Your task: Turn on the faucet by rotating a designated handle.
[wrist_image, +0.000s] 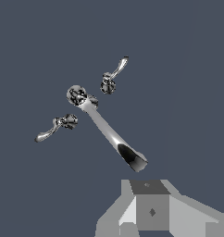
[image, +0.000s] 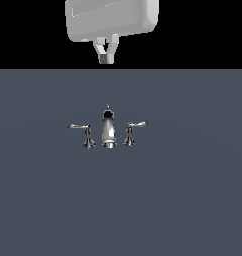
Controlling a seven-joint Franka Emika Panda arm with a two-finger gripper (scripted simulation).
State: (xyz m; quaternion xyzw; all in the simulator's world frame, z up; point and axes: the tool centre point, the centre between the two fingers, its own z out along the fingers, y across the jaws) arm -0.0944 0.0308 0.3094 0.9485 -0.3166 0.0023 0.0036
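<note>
Tool point(image: 106, 56) is hanging high above the counter point(image: 193, 200) w/ fingers looking together, nowhere near the handle point(image: 134, 129) sitting at the exterior view's right of the faucet point(image: 108, 127), so approach & turn are both waiting.

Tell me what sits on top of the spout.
A small rounded finial caps the spout; the wrist view shows it as a shiny knob. Nothing else rests on it. The gripper hangs well above, touching nothing. The spout's base joint is visible in the exterior view.
</note>
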